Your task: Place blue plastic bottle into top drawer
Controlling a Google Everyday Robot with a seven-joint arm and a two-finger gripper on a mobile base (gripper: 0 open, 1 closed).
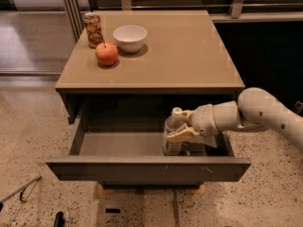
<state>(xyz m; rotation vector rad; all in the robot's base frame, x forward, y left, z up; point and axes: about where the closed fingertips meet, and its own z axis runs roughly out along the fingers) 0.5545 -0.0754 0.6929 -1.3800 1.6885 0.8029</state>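
Observation:
The blue plastic bottle (172,132) is clear with a white cap and stands upright inside the open top drawer (142,168), right of its middle. My gripper (182,126) comes in from the right on a white arm and is shut on the bottle's upper body. The bottle's base is at or near the drawer floor; the front panel hides the contact.
On the cabinet top (189,56) stand a brown drink can (93,30), a red apple (107,54) and a white bowl (129,38), all at the back left. Speckled floor surrounds the cabinet. A dark window wall runs behind.

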